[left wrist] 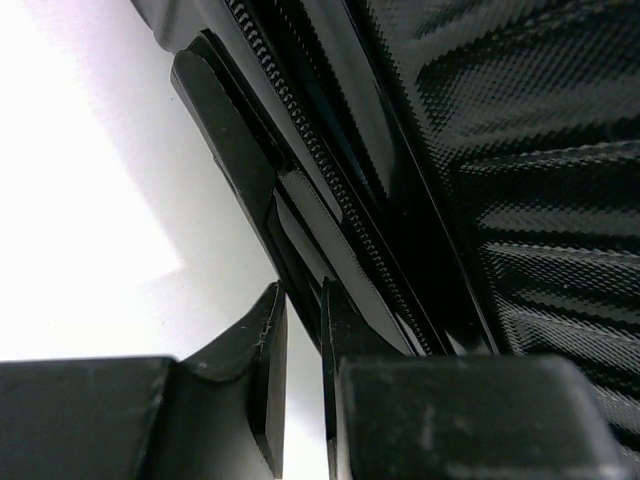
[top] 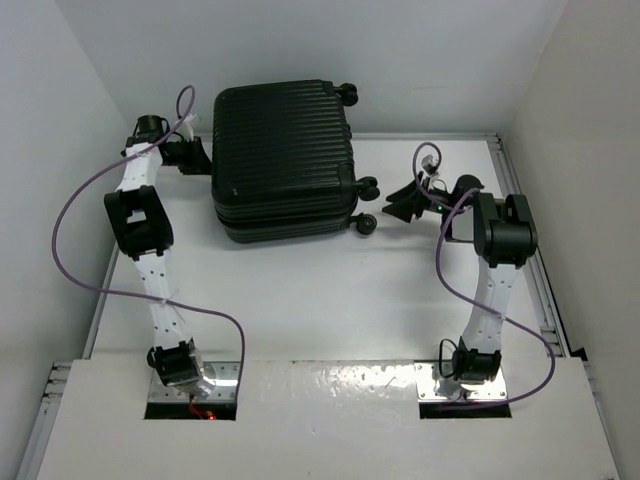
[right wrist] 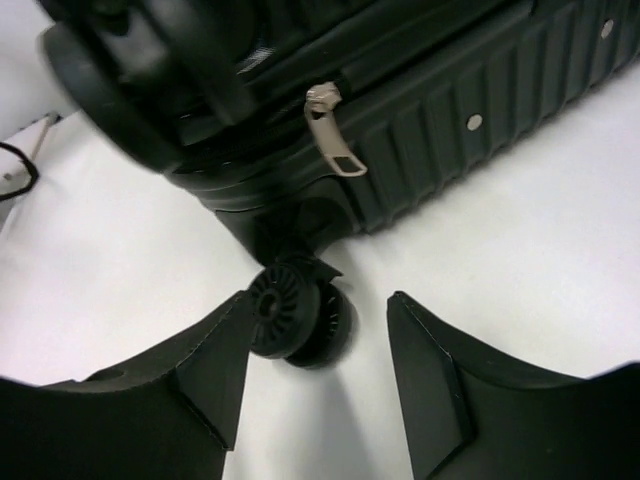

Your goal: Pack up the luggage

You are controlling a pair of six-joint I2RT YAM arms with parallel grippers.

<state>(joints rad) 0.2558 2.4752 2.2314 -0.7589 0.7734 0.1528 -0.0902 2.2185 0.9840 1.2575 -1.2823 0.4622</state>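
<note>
One luggage (top: pixel 285 160) flat on table (top: pixel 300 300), shells together, contents hidden

One luggage (top: pixel 283 160); three wheels (top: pixel 366 225) showing; one zipper pull (right wrist: pixel 330 140); two arms: left gripper (left wrist: pixel 302 330), right gripper (right wrist: pixel 318 302).

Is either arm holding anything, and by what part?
Right gripper holds nothing: fingers open beside a wheel of the luggage. Left gripper: fingers nearly together at its zip; whether they pinch anything cannot be told.

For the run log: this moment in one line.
luggage closed, flat | left gripper barely open at zip seam | right gripper open by wheel
</note>
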